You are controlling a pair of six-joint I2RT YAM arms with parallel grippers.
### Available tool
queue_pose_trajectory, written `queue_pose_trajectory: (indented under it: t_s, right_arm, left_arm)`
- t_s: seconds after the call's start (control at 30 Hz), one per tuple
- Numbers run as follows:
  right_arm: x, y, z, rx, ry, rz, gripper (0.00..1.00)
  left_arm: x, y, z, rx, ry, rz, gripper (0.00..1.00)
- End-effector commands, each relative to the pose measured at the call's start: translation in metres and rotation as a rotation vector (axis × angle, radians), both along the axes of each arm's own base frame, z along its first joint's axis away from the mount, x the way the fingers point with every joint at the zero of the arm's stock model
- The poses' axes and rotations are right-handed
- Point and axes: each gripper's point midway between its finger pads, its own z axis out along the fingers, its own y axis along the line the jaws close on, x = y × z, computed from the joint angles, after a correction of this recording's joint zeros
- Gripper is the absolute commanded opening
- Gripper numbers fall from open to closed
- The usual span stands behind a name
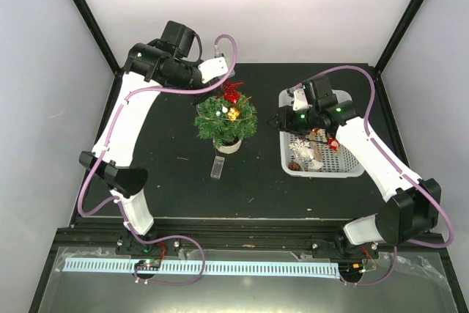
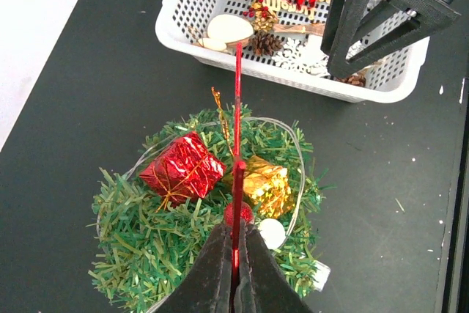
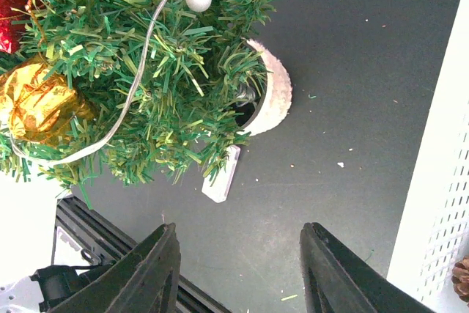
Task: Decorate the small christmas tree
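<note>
The left end effector is clamping a thin red ornament over the small christmas tree, where pressing down is risking toppling it, while the right end effector is standing open.

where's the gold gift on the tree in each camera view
Top external: gold gift near centre, atop the small christmas tree.
Left wrist: gold gift at centre, right of the red gift.
Right wrist: gold gift at left edge, among the branches.
Shared landmark: the tree itself, in all three.

Upright small christmas tree, bushy green, beige base; red parcel, gold parcel atop.
</note>
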Motion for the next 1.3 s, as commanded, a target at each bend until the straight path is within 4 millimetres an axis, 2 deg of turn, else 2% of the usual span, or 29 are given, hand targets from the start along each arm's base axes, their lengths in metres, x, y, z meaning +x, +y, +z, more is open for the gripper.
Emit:
queue_pose_trajectory:
  t_s: [0.0,0.37,0.6,1.0,1.27]
  right_arm:
    - [0.001,0.001,0.004,0.016,-0.024,-0.003,0.47]
    - [0.001,0.004,0.002,0.031,-0.017,-0.001,0.47]
    - [0.002,0.005,0.003,0.040,-0.016,0.001,0.47]
    - [0.001,0.005,0.003,0.043,-0.017,-0.001,0.47]
    - [-0.001,0.005,0.003,0.046,-0.017,0.001,0.47]
  left_arm:
    - [0.001,0.003,0.012,0.007,-0.069,0.014,0.02]
    - [0.006,0.013,0.028,0.048,-0.191,0.040,0.02]
    - [0.004,0.016,0.025,0.073,-0.204,0.039,0.02]
    - [-0.013,-0.001,0.024,0.087,-0.228,0.001,0.02]
    - [-0.012,0.000,0.020,0.125,-0.272,0.006,0.01]
